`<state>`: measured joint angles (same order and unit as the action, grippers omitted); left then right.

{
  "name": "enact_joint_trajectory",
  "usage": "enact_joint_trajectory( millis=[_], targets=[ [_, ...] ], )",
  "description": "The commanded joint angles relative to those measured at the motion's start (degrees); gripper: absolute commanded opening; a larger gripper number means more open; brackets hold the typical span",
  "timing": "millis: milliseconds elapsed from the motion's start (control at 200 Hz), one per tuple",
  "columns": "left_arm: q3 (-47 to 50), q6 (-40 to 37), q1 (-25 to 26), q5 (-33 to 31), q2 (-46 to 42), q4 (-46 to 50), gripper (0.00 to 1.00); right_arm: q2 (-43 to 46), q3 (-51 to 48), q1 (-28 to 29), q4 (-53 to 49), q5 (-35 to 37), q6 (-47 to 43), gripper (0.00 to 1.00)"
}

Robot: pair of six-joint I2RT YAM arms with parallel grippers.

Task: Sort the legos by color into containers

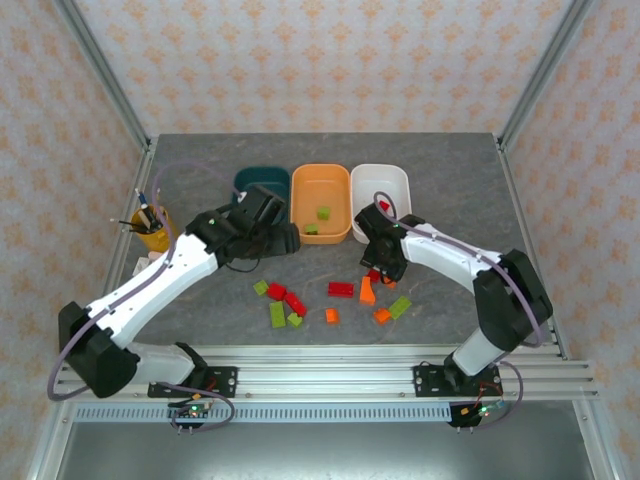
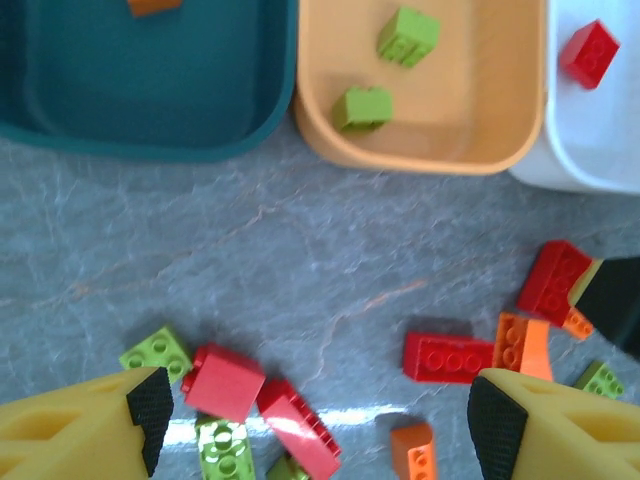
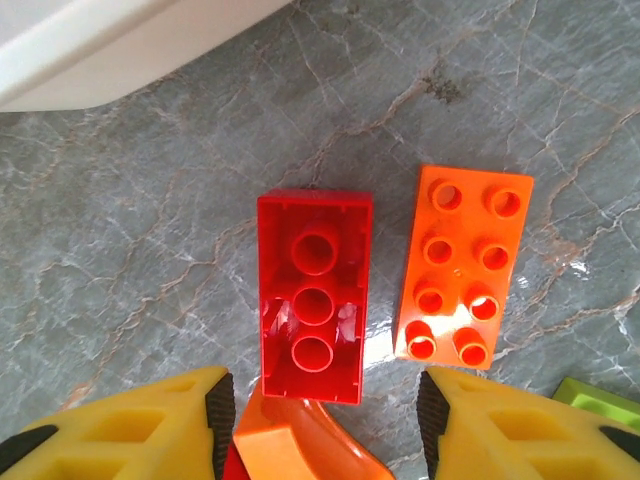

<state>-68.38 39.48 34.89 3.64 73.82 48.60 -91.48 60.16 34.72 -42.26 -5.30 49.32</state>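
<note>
Three tubs stand in a row at the back: teal (image 1: pixel 262 185), orange (image 1: pixel 322 200) and white (image 1: pixel 381 190). The orange tub (image 2: pixel 420 140) holds two green bricks (image 2: pixel 362 107). A red brick (image 2: pixel 588 53) lies in the white tub (image 2: pixel 590 150), and an orange brick (image 2: pixel 155 5) in the teal tub (image 2: pixel 150 100). Several loose legos (image 1: pixel 341 289) are scattered on the table in front. My left gripper (image 2: pixel 322 425) hangs open above red bricks (image 2: pixel 222 382). My right gripper (image 3: pixel 325 420) is open, low over an upside-down red brick (image 3: pixel 314 295) and a curved orange piece (image 3: pixel 300 440).
A yellow cup of pencils (image 1: pixel 152 230) stands at the left edge. An orange studded brick (image 3: pixel 464 265) lies just right of the red one, with a green brick (image 3: pixel 600 400) beyond it. The white tub's corner (image 3: pixel 100 40) is close behind. Metal frame posts (image 1: pixel 105 75) flank the table.
</note>
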Motion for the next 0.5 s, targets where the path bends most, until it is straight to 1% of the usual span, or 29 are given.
enact_joint_trajectory(
  millis=[0, 150, 495],
  targets=[
    [3.0, 1.8, 0.3, -0.2, -5.1, -2.8, 0.81, -1.9, 1.8, -0.3, -0.7, 1.5, -0.1, 0.54],
    [5.3, 2.5, 0.3, -1.1, -8.8, -2.1, 0.81, -3.9, 2.1, -1.2, 0.1, 0.8, -1.0, 0.53],
    [8.6, 4.5, 0.3, -0.3, -11.5, -2.8, 0.81, -7.0, 3.3, -1.4, 1.8, 0.2, -2.4, 0.50]
  ],
)
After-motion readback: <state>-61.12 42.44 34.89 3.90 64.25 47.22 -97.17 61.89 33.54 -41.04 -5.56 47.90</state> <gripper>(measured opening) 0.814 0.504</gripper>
